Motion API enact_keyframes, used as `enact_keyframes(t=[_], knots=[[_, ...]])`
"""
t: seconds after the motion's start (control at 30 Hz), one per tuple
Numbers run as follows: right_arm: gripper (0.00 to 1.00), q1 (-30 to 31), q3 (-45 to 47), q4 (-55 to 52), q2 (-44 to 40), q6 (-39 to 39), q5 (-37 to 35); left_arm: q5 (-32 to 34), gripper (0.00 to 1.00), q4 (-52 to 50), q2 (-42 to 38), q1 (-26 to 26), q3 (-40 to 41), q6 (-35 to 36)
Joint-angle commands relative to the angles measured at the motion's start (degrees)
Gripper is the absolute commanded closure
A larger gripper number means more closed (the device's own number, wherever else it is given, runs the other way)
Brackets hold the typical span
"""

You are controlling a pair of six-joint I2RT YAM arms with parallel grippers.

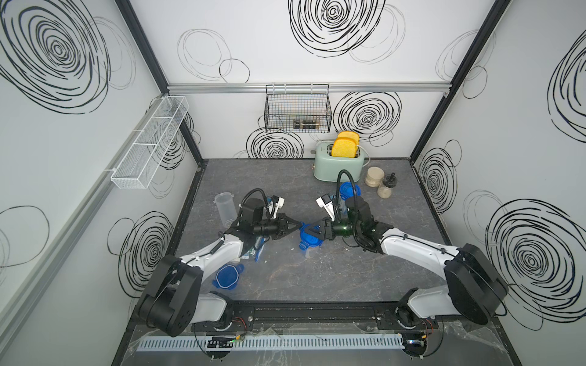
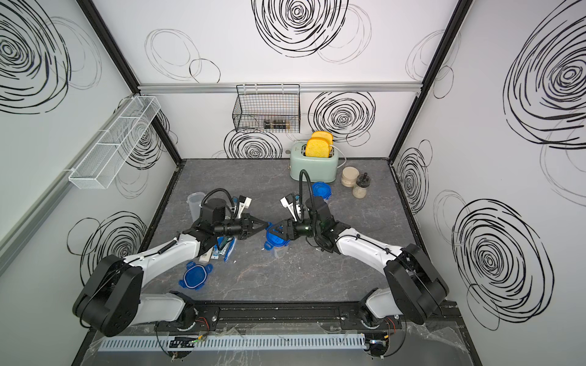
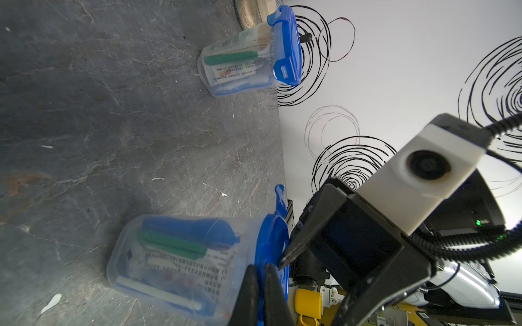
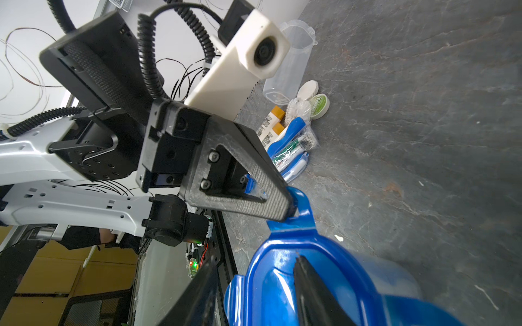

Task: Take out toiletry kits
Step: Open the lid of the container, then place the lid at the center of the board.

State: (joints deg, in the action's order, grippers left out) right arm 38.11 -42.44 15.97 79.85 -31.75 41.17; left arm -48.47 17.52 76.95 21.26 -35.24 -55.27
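Though half-hidden overhead, toiletries [image 4: 293, 135] clear from wrist

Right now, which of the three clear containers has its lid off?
The empty one at far left: no lid, nothing inside. The middle one and the rear one by the toaster carry blue lids.

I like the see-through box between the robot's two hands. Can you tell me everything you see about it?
The box is clear plastic, standing upright on the grey table. Its blue lid is on. The left gripper pinches one lid clip; the right gripper is open at the lid. Inside: a blue piece, a green piece, a printed packet, a white stick.
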Motion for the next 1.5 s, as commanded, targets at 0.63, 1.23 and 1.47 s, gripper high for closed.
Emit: enact_keyframes(t=[0.63, 1.23, 1.47], knots=[[0.53, -10.99, 3.3, -8.22, -11.32, 2.74, 5.44, 4.31, 1.0, -14.92, -7.54, 8.64, -9.58, 9.13], [0.49, -16.31, 7.03, -8.64, -18.07, 3.69, 6.04, 55.52, 1.0, -43.97, -26.97, 33.97, -1.78, 13.87], [0.49, -16.31, 9.12, -8.03, -20.28, 4.07, 5.37, 71.11, 1.0, -41.27, -22.38, 43.56, 3.29, 7.56]])
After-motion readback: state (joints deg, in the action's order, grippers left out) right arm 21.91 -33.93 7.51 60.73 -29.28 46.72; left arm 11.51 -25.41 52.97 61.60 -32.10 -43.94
